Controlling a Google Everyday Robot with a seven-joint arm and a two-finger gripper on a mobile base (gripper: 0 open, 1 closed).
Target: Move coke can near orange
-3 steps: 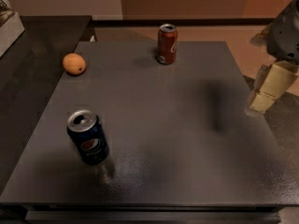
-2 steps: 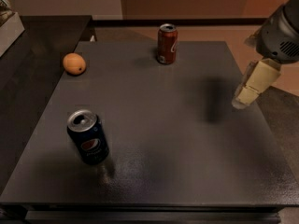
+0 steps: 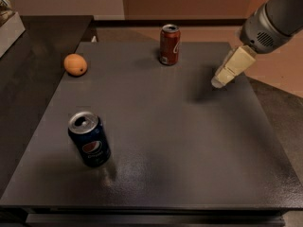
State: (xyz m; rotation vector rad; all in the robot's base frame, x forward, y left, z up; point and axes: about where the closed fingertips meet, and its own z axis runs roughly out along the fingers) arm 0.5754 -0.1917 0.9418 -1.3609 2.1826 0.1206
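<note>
The coke can (image 3: 169, 45), red-brown with a silver top, stands upright at the far middle of the dark table (image 3: 165, 126). The orange (image 3: 75, 64) lies near the table's far left edge, well left of the can. My gripper (image 3: 221, 79) hangs over the table's right side, to the right of the coke can and a little nearer the camera, apart from it. It holds nothing that I can see.
A dark blue Pepsi can (image 3: 89, 139) stands upright at the near left of the table. A dark counter (image 3: 28, 56) adjoins the table on the left, with a pale object (image 3: 8, 20) at its far left corner.
My gripper has moved left and away from the camera, from beyond the table's right edge to above its right side, closer to the coke can. Cans and orange have not moved.
</note>
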